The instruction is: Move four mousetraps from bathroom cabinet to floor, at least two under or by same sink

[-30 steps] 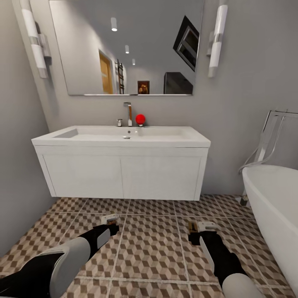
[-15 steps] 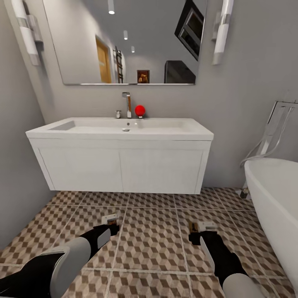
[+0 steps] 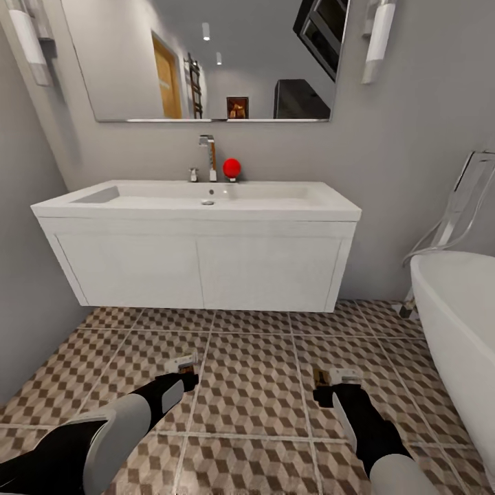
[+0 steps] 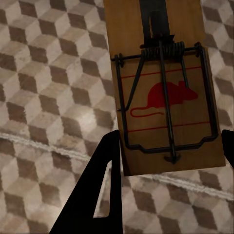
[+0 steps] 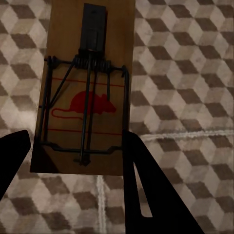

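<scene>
Gripping one mousetrap (image 4: 165,92) between its fingers, the left gripper (image 3: 184,365) hangs above the bathroom floor (image 3: 254,392). The right gripper (image 3: 328,379) likewise clamps a second mousetrap (image 5: 87,97). Ahead of both stands the bathroom sink (image 3: 199,206).

Home bathroom: white vanity sink (image 3: 199,199), mirror (image 3: 206,58), bathtub (image 3: 457,309), tiled floor (image 3: 254,371).
</scene>
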Available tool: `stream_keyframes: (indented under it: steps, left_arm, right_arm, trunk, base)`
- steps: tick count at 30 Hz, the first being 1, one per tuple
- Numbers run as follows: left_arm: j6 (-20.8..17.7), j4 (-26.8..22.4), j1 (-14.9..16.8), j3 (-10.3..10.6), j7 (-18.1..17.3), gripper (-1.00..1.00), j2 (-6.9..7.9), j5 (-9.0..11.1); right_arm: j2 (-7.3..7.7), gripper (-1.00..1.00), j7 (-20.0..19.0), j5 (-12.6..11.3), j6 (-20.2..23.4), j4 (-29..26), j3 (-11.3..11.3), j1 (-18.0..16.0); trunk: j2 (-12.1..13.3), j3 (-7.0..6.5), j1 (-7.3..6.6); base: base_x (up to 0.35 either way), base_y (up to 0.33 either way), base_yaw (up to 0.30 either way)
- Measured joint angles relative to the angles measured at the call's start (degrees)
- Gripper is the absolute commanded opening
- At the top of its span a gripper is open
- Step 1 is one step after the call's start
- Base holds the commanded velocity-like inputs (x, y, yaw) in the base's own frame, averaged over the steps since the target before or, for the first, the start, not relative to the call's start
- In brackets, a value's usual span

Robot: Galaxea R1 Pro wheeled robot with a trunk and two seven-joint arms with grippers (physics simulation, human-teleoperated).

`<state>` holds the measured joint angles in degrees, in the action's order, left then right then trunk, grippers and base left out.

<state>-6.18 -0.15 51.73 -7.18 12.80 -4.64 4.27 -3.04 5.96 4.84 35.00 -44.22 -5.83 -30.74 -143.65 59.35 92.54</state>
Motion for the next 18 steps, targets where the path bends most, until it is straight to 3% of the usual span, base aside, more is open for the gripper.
stream_keyframes:
  steps: [11,18]
  left_arm:
    - [0.2,-0.6,0.0,0.1,0.3,-1.0,-0.2,-0.4]
    - [0.1,-2.0,0.0,0.2,0.3,-1.0,-0.44,-0.4]
  right_arm:
    - [-0.27,-1.0,0.4,0.5,6.5,-1.5,0.8,0.0]
    - [-0.89,-1.0,4.4,0.4,7.3,-4.9,1.1,0.0]
  trunk:
    - [-0.1,2.44,0.28]
    - [-0.2,3.99,0.46]
  base:
    - [0.0,0.0,0.0]
    - [0.0,0.0,0.0]
